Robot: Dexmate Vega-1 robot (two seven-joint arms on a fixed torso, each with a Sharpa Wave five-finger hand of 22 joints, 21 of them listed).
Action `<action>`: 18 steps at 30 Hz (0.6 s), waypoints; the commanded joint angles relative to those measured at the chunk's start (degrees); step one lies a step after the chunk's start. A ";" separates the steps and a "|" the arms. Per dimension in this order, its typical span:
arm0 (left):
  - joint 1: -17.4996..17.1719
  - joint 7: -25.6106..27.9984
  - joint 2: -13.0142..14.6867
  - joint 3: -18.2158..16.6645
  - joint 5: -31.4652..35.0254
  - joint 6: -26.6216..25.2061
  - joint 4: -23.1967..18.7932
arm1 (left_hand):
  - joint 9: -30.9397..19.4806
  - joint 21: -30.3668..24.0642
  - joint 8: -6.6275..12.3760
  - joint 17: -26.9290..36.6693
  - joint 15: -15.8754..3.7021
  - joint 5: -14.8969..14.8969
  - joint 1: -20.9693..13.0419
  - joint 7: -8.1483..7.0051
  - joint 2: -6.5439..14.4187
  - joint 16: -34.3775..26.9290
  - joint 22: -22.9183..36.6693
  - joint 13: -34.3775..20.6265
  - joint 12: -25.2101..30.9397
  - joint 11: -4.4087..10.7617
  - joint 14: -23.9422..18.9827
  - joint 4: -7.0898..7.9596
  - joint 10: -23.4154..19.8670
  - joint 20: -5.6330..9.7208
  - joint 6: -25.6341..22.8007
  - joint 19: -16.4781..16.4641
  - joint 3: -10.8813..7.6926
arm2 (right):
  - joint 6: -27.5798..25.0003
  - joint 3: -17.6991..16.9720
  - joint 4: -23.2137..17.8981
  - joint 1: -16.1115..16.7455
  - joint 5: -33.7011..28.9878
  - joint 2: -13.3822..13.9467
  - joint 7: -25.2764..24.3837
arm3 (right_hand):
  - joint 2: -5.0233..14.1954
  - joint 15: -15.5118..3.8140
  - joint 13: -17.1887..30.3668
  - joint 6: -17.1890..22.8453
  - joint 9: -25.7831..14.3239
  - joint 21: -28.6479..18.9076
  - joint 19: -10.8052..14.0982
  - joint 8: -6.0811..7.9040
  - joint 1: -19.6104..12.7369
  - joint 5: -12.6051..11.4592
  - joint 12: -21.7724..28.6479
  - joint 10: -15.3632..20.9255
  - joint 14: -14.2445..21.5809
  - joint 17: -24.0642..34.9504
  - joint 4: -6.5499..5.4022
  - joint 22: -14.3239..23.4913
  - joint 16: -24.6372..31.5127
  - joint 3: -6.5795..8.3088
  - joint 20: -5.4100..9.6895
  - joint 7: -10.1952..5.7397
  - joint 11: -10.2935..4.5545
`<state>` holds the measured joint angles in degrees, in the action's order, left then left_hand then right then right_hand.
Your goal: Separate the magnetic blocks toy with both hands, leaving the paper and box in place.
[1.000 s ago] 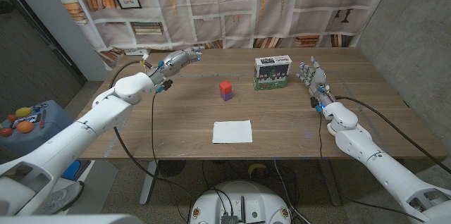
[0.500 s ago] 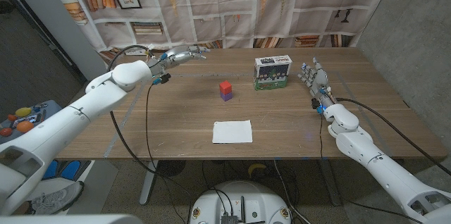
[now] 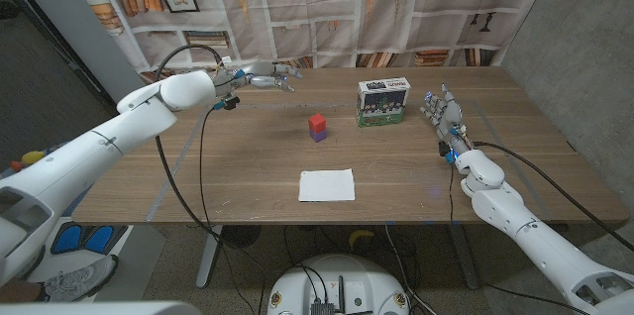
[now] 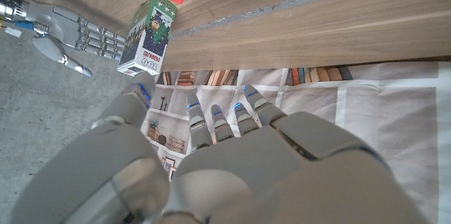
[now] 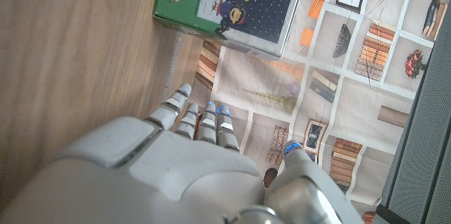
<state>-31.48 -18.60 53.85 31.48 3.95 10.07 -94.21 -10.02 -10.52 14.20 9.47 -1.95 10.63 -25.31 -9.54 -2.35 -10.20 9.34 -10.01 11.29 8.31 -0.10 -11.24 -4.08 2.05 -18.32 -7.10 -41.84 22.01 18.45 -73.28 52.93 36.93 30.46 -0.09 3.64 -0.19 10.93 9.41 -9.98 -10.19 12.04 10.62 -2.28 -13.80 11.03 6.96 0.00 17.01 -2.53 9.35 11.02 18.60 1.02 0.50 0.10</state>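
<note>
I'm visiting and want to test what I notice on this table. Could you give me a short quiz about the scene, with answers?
1. True or false: the left hand is holding the stacked blocks.
2. Which thing lies nearest the table's front edge? A) the box B) the sheet of paper C) the blocks
3. Fill in: the top block is red and the one under it is ____.

Key
1. False. Both it and the right hand hold nothing, fingers apart, well away from the blocks.
2. B.
3. Purple.
</note>
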 commanded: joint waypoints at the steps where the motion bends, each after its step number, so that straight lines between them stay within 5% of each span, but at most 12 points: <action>1: 4.45 -3.93 -0.26 2.70 9.30 2.98 0.35 | -0.30 0.03 -0.14 0.23 -1.90 0.26 -0.87 -0.71 -0.21 0.13 0.13 -0.23 -0.12 0.47 0.42 -0.01 0.17 1.10 -0.17 -0.48 -0.10 | -0.06 0.13 1.27 -0.72 0.32 -0.41 0.57 | 0.41 0.26 -0.05 0.52 -0.10 -0.24 0.33 0.27 -0.34 -0.37 -0.04 0.24 0.06 -0.08 -0.08 0.12 0.24 0.45 -0.38 -0.10 -0.20; 18: 12.05 -11.90 -3.03 6.99 18.88 7.00 2.62 | -0.47 0.49 -0.96 0.31 -1.95 -0.29 -5.35 -2.08 -2.87 0.52 0.12 -0.25 -0.82 0.37 3.49 0.11 2.81 1.66 0.80 1.29 -0.24 | 0.92 0.04 3.91 -2.11 0.35 -0.58 1.84 | 0.57 0.37 -0.09 0.65 -0.11 -0.37 0.56 0.25 -0.68 -0.34 -0.04 0.27 0.11 -0.53 0.22 0.12 0.26 0.71 -0.57 -0.35 -0.24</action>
<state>-23.92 -25.78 52.43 35.76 15.99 14.56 -92.77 -10.29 -10.16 13.51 9.46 -2.05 10.49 -29.79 -11.48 -5.01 -9.93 9.35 -10.00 10.58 8.60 2.67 -11.24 -1.71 2.14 -17.60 -6.13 -41.84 22.51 18.51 -70.81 51.60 37.17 29.90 0.87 4.25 -0.20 10.66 9.72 -9.98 -10.19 12.26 10.62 -2.88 -13.80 11.03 6.96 0.00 16.48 -2.29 9.35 11.02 18.84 0.80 0.19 0.10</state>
